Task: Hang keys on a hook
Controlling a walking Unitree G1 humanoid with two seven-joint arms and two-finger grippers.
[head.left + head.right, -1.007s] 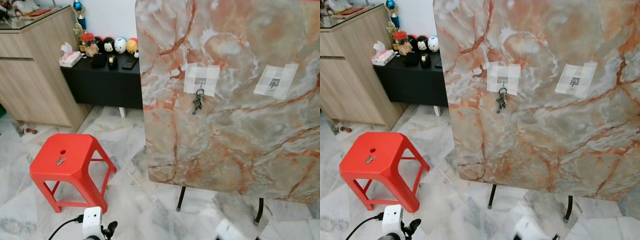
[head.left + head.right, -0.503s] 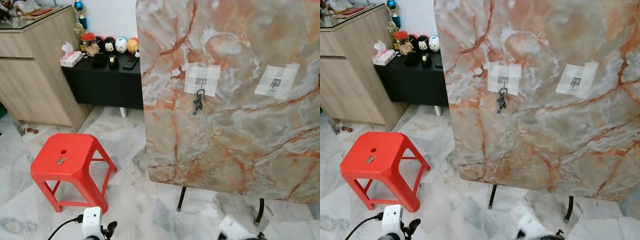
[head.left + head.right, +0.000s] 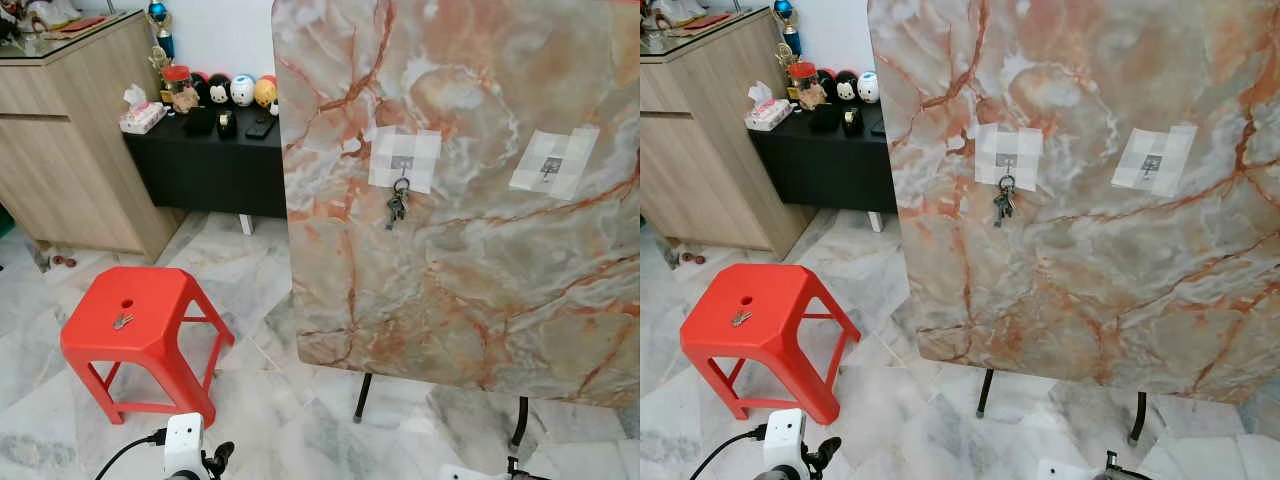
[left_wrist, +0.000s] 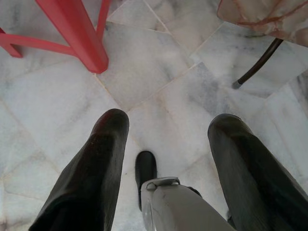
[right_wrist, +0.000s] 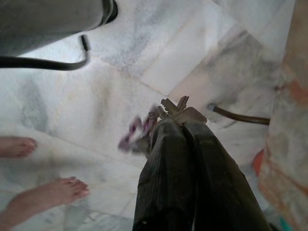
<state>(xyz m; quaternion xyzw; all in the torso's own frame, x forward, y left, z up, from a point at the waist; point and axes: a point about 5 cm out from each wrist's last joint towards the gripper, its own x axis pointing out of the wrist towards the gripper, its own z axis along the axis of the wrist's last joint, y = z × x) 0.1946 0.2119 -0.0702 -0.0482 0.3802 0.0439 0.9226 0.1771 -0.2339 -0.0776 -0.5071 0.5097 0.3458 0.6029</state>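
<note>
Shifted since before, right fingers (image 5: 180,144) pinch keys (image 5: 166,113) at their tips.

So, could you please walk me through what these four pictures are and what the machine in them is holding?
This is a walking humanoid robot with two arms, each ending in two long black fingers. The two wide pictures come from cameras in its head, looking forward and down. They show an upright marble panel with two taped-on hooks: the left hook already carries a bunch of keys, the right hook is bare. A red stool stands nearby with another small set of keys on its seat.

The other two pictures come from cameras on the wrists. The left gripper hangs open over the floor tiles. The right gripper is shut on a key bunch, which is blurred. A person's bare feet stand on the floor in that view.
</note>
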